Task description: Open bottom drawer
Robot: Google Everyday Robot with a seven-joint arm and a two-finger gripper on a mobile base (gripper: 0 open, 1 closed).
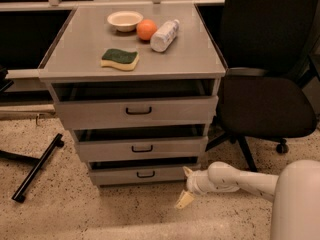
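camera view: the end effector (184, 186) hung low near the floor, its fingers spread and empty, just off the right corner of the bottom drawer (115, 176). the drawer's handle (145, 174) ran level, to the end effector's left. the chair (265, 104) stood behind the arm. nothing blocked the handle.

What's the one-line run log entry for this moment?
gripper: open, low by the drawer's right front corner | grey metal bottom drawer: small black bar handle not gripped | contact: cannot tell
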